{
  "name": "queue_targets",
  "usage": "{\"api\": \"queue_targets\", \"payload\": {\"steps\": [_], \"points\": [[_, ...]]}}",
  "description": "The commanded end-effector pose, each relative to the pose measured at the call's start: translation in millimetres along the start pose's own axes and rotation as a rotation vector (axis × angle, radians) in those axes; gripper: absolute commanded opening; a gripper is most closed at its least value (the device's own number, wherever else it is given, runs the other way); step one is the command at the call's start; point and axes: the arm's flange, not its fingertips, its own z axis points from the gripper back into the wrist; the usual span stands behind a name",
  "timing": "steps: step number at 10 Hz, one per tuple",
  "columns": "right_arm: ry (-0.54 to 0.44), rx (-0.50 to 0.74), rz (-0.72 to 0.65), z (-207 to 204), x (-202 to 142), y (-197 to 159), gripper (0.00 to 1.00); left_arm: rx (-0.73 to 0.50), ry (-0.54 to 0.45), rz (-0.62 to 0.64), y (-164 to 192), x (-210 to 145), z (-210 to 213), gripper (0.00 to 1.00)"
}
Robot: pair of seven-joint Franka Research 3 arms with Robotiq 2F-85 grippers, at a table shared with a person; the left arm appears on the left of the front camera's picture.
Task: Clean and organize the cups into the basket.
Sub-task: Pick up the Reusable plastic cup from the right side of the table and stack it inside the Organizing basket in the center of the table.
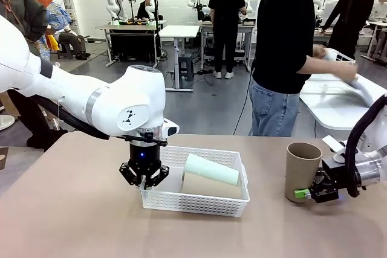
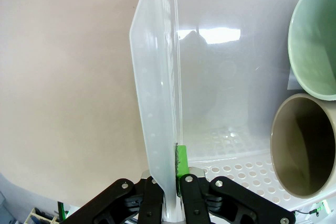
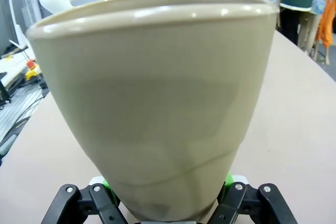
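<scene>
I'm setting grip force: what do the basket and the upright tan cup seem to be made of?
The basket looks like white moulded plastic: punched lattice sides and, in the left wrist view, a translucent wall and glossy floor. The tan cup has a smooth satin surface with soft highlights along the rim; likely plastic, though ceramic cannot be ruled out.

White plastic basket, satin tan cup.
</scene>
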Motion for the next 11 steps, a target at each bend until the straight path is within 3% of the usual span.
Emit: {"api": "queue_targets", "payload": {"steps": [1, 5, 7, 8, 11], "points": [[0.086, -0.104, -0.012, 0.1, 47.4, 33.2, 0.0, 0.004, 0.001, -0.002, -0.4, -0.2, -1.2, 0.0], [0.043, -0.19, -0.03, 27.3, 144.0, 62.1, 0.0, 0.004, 0.001, -0.002, -0.4, -0.2, -1.2, 0.0], [-0.016, -0.215, -0.046, 35.8, 153.9, 62.4, 0.0, 0.004, 0.001, -0.002, -0.4, -0.2, -1.2, 0.0], [0.062, -0.173, -0.005, 37.9, 153.0, 62.3, 0.0, 0.004, 0.001, -0.002, -0.4, -0.2, -1.2, 0.0], [0.062, -0.173, -0.005, 37.9, 153.0, 62.3, 0.0, 0.004, 0.001, -0.002, -0.4, -0.2, -1.2, 0.0]]}}
